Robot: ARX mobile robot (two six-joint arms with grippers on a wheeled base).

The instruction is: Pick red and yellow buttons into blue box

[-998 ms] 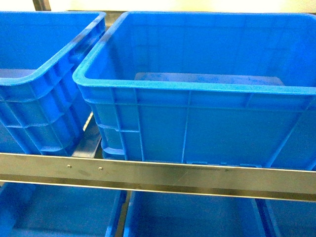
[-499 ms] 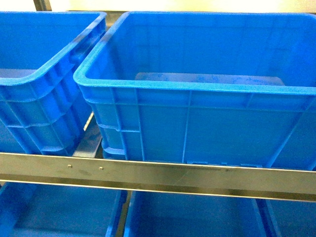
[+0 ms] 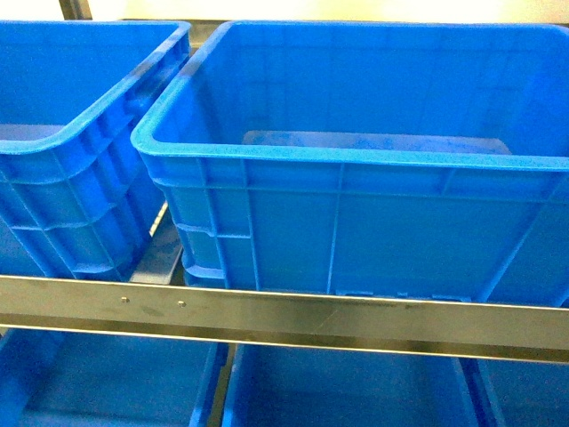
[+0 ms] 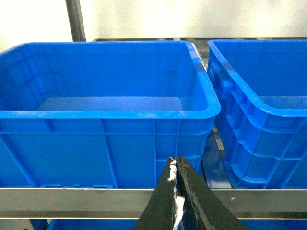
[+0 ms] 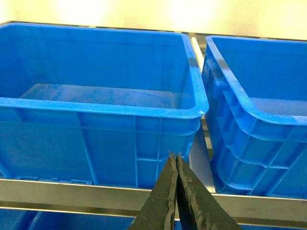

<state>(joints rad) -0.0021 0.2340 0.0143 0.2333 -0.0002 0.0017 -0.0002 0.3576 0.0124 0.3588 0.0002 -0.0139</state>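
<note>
Facing the blue box [image 5: 96, 108], right gripper [image 5: 175, 160] (closed) below rim.

A metal shelf rail [image 3: 284, 316] runs level across the head view, grey and dully reflective, with small fasteners set into it near its left end. The same rail [image 4: 72, 199] crosses the bottom of the left wrist view, and another stretch of rail [image 5: 62, 194] crosses the right wrist view. A dark upright post [image 4: 76, 20] rises at the back of the rack. Behind it stands a pale wall [image 4: 144, 17], washed out by bright light from above
</note>
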